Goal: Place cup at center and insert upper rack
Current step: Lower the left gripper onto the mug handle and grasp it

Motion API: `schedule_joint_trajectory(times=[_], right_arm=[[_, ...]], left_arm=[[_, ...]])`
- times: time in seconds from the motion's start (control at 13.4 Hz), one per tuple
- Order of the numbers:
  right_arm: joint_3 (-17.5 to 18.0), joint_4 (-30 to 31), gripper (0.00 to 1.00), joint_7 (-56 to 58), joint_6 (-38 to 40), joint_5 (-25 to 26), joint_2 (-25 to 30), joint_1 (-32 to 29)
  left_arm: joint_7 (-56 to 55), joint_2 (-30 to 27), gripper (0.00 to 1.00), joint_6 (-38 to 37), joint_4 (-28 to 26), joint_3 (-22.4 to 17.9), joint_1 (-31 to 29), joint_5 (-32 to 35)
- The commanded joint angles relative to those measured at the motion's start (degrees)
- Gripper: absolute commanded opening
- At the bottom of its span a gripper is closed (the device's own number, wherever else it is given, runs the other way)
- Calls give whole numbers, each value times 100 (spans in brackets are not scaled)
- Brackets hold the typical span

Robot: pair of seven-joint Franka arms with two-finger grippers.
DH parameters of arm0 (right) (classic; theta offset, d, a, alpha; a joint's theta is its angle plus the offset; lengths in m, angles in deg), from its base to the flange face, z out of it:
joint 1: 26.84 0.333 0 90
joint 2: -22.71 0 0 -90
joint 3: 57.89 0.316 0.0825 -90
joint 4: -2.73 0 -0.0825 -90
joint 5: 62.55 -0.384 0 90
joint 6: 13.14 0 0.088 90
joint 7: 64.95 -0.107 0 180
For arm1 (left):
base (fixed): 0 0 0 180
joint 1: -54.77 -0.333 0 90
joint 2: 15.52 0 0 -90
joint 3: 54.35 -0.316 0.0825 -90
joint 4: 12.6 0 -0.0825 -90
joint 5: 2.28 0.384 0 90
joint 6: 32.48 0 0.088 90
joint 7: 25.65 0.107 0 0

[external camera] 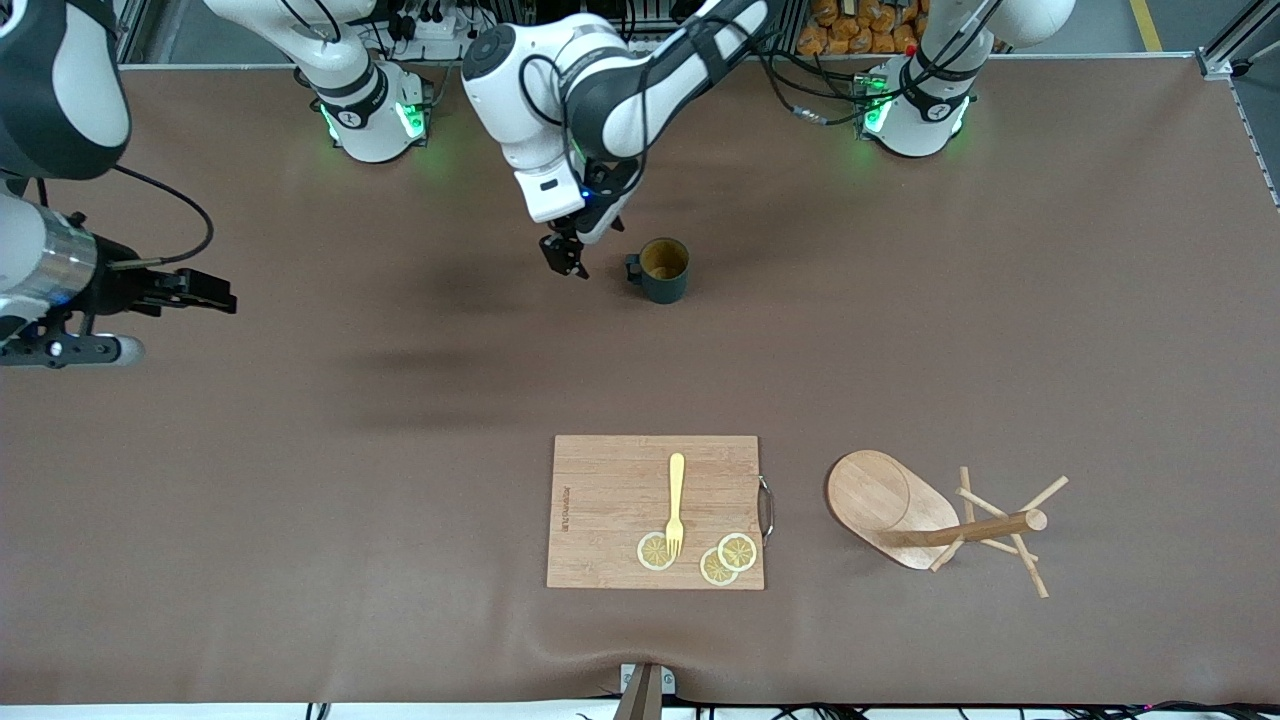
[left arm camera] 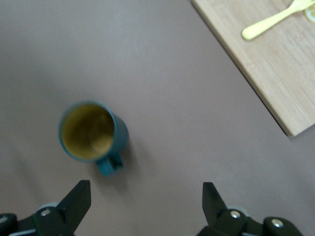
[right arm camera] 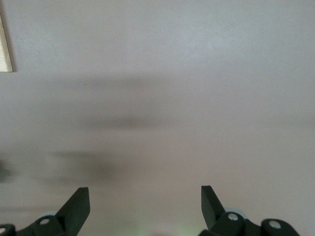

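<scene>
The dark teal cup (external camera: 663, 270) with a mustard-yellow inside stands upright on the table, its handle toward the right arm's end. It also shows in the left wrist view (left arm camera: 91, 132). My left gripper (external camera: 565, 258) hovers open and empty over the bare table just beside the cup's handle; in its own view (left arm camera: 145, 191) the jaws stand wide apart. The wooden mug tree (external camera: 900, 520) lies tipped on its side toward the left arm's end, nearer the front camera than the cup. My right gripper (external camera: 215, 295) waits open and empty over bare table at the right arm's end (right arm camera: 145, 194).
A rectangular wooden cutting board (external camera: 610, 500) lies nearer the front camera than the cup, beside the mug tree. On it are a yellow fork (external camera: 676, 505) and three lemon slices (external camera: 728, 556). The board also shows in the left wrist view (left arm camera: 275, 64).
</scene>
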State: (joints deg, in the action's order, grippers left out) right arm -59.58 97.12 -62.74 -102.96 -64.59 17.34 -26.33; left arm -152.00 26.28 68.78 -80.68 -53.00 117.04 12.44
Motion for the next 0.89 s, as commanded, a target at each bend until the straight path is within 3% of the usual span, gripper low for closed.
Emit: schedule_joint_trajectory(times=[0.0, 0.82], right_arm=[[-59, 193, 100, 69, -62, 116, 386, 72], [-156, 194, 100, 95, 227, 37, 765, -16]], left_arm=[[-407, 424, 100, 26, 540, -257, 284, 119], [-1119, 1409, 100, 8, 567, -1426, 1735, 136]])
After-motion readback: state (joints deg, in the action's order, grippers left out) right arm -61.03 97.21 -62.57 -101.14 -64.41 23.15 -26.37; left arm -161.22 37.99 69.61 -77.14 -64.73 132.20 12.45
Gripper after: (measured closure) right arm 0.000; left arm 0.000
